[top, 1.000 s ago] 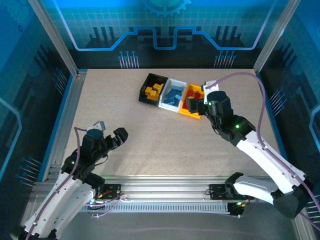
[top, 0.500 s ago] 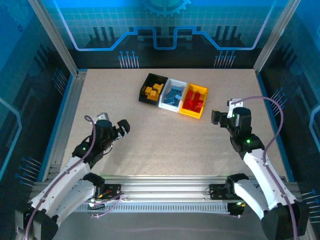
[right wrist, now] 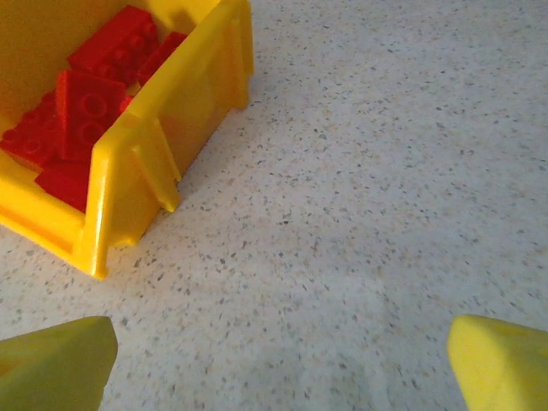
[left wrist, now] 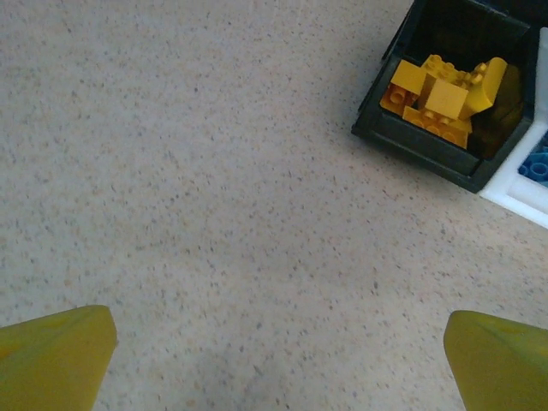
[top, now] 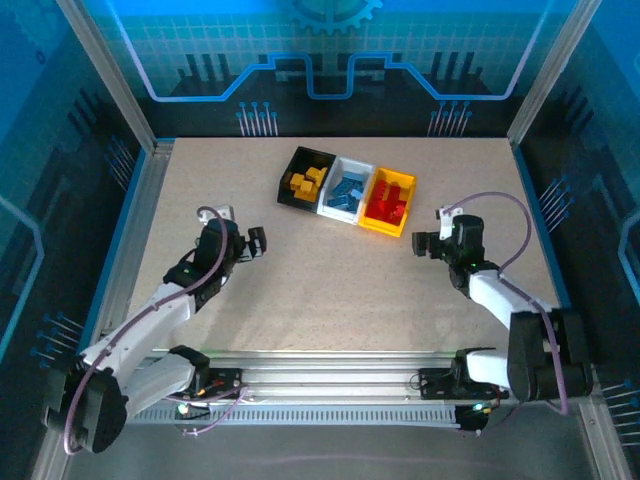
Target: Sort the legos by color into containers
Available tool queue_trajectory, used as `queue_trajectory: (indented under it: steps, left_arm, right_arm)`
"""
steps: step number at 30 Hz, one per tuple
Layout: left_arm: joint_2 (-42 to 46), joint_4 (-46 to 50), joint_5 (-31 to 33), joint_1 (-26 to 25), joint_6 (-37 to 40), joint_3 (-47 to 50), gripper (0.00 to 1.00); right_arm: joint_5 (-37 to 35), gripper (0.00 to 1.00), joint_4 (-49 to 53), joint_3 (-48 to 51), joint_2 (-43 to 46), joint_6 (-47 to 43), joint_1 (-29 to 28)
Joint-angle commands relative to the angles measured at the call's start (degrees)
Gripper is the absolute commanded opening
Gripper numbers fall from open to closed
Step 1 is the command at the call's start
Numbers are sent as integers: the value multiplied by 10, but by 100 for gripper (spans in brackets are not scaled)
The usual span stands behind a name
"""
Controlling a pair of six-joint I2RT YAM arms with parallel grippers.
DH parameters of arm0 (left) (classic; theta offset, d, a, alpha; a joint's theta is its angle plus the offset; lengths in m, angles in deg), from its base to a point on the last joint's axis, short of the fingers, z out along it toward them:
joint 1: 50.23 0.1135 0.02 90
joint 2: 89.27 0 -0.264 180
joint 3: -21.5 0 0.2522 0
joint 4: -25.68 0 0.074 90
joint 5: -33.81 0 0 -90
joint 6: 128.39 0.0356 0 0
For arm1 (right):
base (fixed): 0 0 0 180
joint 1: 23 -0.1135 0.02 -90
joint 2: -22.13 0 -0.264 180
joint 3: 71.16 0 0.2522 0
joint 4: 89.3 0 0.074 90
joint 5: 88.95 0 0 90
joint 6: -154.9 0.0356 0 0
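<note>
I'm seeing the left arm [top: 150, 315] stretching further forward than a second ago. The left end effector [top: 257, 240] is hovering over bare surface [top: 330, 290] near the black bin [top: 300, 152], fingers spread wide and carrying nothing. Yellow-orange legos [top: 305, 180] are sitting in that black bin, blue legos [top: 345, 190] in the white bin [top: 352, 161] and red legos [top: 390, 200] in the yellow bin [top: 385, 228]. The right end effector [top: 420, 243] has come down beside the yellow bin, now hanging to its right, wide open and empty. I'm reading the sorting as finished. The right arm [top: 500, 295] is folding back, and both wrists are pointing low towards the bins.
</note>
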Motion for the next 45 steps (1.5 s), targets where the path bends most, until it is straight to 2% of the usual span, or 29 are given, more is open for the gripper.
queue_trajectory:
  steps: [1, 4, 8, 11, 13, 18, 22, 24, 31, 36, 38, 40, 45]
  left_arm:
    - [-35, -53, 35, 20, 49, -29, 99]
    - [-74, -92, 45, 42, 69, -41, 99]
    - [-134, -143, 55, 81, 93, -53, 99]
    - [-174, -177, 41, 108, 132, -63, 99]
    - [-197, -181, 40, 122, 163, -64, 99]
    - [-227, -222, 27, 148, 172, -39, 99]
    - [-255, -269, 16, 149, 165, -15, 99]
    - [-262, -328, 0, 149, 166, 14, 99]
    - [-276, -450, -56, 150, 220, 58, 99]
    - [-265, -559, -59, 153, 216, 122, 99]
    - [-270, -611, -67, 160, 207, 150, 99]
    - [-305, -717, -71, 162, 216, 183, 99]
    - [-296, -656, -53, 163, 205, 162, 99]
  right_arm:
    - [39, 100, -117, 2, -36, -14, 16]
    - [51, 100, -137, -7, -60, -25, 16]
    - [77, 100, -112, -36, -84, -21, 21]
    - [83, 100, -127, -33, -86, -18, 21]
    - [83, 100, -174, -12, -95, -10, 21]
    - [76, 100, -176, -21, -114, -13, 17]
    - [92, 100, -178, -19, -114, -18, 19]
    - [96, 100, -180, -18, -113, -18, 19]
    - [99, 100, -178, -20, -114, -18, 21]
    - [99, 100, -177, -21, -115, -18, 21]
    - [100, 100, -176, -21, -115, -18, 21]
    - [100, 100, -176, -21, -115, -18, 21]
    - [109, 100, -188, -13, -112, -21, 21]
